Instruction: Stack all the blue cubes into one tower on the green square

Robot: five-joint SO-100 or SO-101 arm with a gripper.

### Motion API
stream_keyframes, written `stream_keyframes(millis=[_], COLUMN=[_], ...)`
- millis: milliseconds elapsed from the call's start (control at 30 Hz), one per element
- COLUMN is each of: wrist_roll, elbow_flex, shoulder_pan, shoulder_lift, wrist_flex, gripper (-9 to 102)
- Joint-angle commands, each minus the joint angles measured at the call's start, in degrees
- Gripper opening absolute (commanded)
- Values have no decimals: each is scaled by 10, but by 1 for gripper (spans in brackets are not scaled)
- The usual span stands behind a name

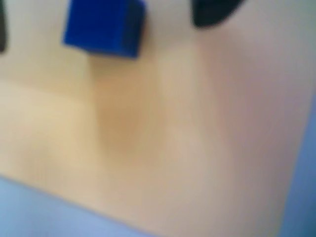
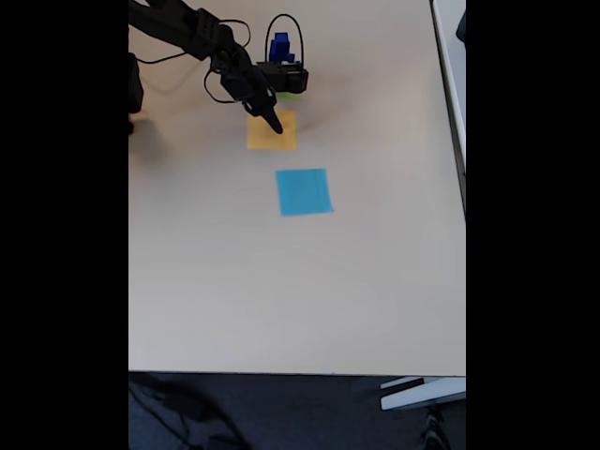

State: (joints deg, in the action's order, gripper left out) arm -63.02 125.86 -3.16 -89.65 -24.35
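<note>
The wrist view is blurred. A dark blue cube point(image 1: 104, 25) sits at its top edge on an orange paper square point(image 1: 148, 148). My gripper point(image 1: 106, 22) is open around the cube: one dark finger point(image 1: 212, 12) is at the top right, the other shows as a sliver at the left edge, with gaps on both sides. In the fixed view my gripper point(image 2: 274, 123) points down over the orange square point(image 2: 272, 131) and hides the cube. Behind it a corner of the green square point(image 2: 292, 91) shows. A dark blue shape point(image 2: 279, 47) rises there, partly hidden by the arm.
A light blue paper square point(image 2: 304, 191) lies in front of the orange one on the beige table point(image 2: 300, 281). The black arm point(image 2: 187, 28) and its cables reach in from the top left. The table's front edge runs along the bottom, its right edge at the far right.
</note>
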Motion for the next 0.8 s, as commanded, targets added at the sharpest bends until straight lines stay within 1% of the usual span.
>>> stream_keyframes(millis=[0, 133, 333, 767], wrist_roll=[2, -4, -4, -9], elbow_flex=[-11, -11, -13, -14], shoulder_pan=[2, 1, -2, 1], shoulder_lift=[-2, 2, 3, -2], wrist_flex=[9, 10, 11, 11], gripper=[17, 13, 11, 3])
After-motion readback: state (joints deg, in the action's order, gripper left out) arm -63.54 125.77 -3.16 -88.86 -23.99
